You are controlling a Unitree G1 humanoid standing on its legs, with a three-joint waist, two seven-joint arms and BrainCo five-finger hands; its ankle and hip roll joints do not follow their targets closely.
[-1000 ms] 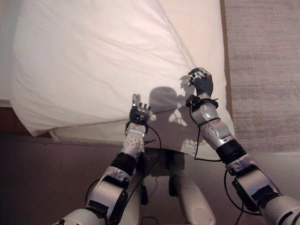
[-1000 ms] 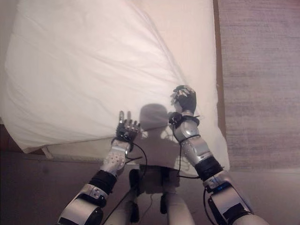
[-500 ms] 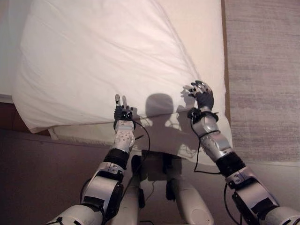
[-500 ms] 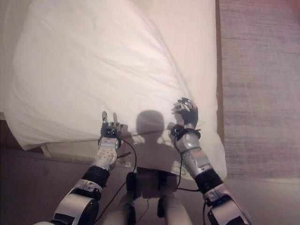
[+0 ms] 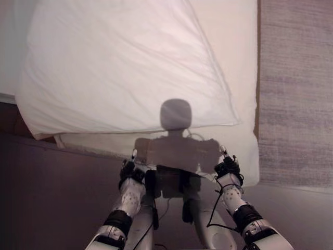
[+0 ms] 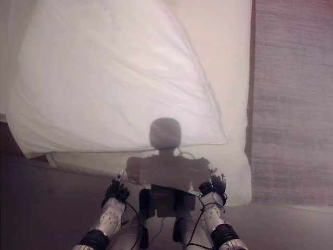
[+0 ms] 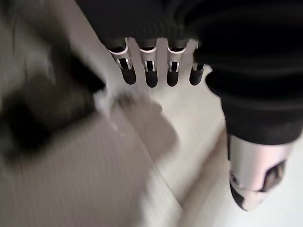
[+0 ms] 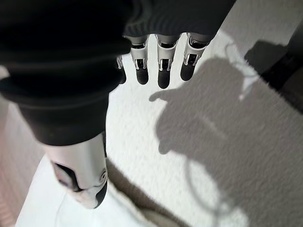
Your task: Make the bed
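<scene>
A white duvet [image 5: 119,67] lies slantwise over the bed, its near corner [image 5: 235,123] pointing right. Under it the white sheet [image 5: 234,148] covers the mattress down to the near edge. My left hand [image 5: 128,171] is low at the bed's near edge, left of middle, with its fingers [image 7: 151,75] straight and nothing in them. My right hand [image 5: 228,167] hovers over the sheet's near right corner, apart from the duvet. Its fingers [image 8: 162,72] and thumb [image 8: 87,175] are straight above the bare sheet [image 8: 199,156].
A thin brown bed frame edge [image 5: 257,78] runs along the right side of the mattress. Beyond it lies a grey carpet [image 5: 296,88]. Dark floor [image 5: 57,192] stretches in front of the bed at the lower left.
Both hands have drawn back from the duvet's near edge to the bed's near edge. The right hand has left the duvet corner. The whole picture has shifted a little.
</scene>
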